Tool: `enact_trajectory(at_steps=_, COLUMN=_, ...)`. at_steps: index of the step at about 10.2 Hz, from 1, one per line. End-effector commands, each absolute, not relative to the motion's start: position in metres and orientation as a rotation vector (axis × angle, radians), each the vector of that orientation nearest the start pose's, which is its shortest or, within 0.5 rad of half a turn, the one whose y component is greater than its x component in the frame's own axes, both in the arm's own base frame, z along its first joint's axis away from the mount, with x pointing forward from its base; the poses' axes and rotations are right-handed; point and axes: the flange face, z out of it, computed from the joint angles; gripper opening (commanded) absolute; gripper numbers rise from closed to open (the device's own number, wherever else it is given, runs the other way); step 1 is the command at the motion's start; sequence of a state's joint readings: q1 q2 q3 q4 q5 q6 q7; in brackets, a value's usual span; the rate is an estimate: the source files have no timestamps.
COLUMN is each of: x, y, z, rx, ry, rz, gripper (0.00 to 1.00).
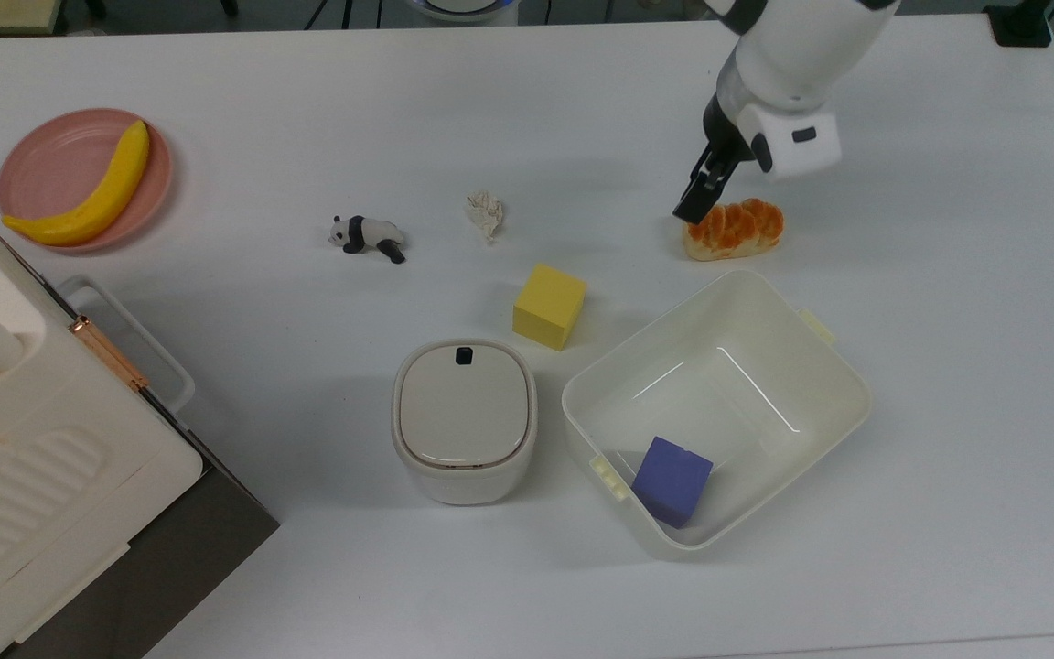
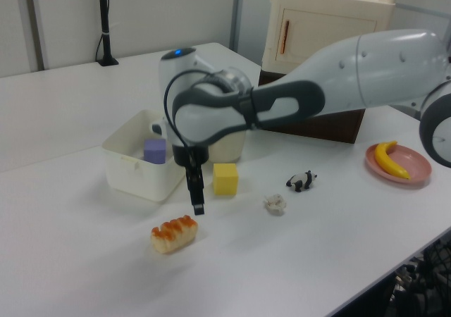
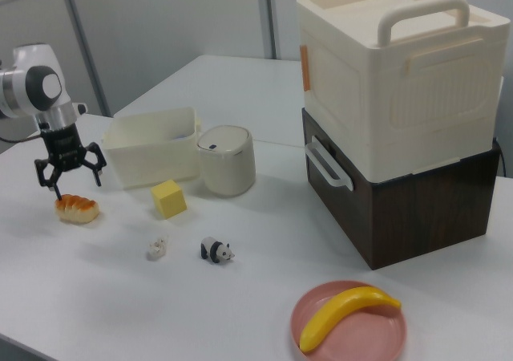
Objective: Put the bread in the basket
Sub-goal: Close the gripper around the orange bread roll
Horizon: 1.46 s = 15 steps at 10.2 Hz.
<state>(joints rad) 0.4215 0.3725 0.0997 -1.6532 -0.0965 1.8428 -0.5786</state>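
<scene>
Just above the bread (image 3: 77,208), the pincer (image 3: 69,177) hangs wide open, empty.

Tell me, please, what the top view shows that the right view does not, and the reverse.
Top view: it looks down into the basket, where a purple cube lies in one corner.
Right view: it gives the gripper from the side, fingers spread open over the bread, and the cream case's top handle.
Both: the yellow cube, toy panda, banana on the pink plate, and lidded bin.
</scene>
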Motion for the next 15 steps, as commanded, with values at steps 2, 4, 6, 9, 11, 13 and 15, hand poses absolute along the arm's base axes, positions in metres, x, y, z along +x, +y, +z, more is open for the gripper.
enact_trajectory(at_steps=2, x=0.552, y=0.325, z=0.338, rx=-2.565, ry=-2.082, rz=0.41, gripper=1.0)
enact_trajectory(at_steps=4, x=0.553, y=0.33, z=0.324, rx=-2.542, ry=-2.171, rz=0.435, gripper=1.0)
enact_trajectory(at_steps=6, x=0.549, y=0.346, z=0.323, rx=-2.512, ry=-2.236, rz=0.365, gripper=1.0)
enact_trajectory(at_steps=9, x=0.55, y=0.36, z=0.323, rx=-2.497, ry=-2.256, rz=0.276, gripper=0.98)
enact_trajectory(at_steps=11, x=0.553, y=0.357, z=0.32, rx=-2.494, ry=-2.249, rz=0.267, gripper=0.96)
enact_trajectory(at_steps=13, x=0.555, y=0.36, z=0.314, rx=-2.482, ry=-2.261, rz=0.233, gripper=0.58)
enact_trajectory(at_steps=15, x=0.555, y=0.36, z=0.31, rx=-2.48, ry=-2.26, rz=0.245, gripper=0.33)
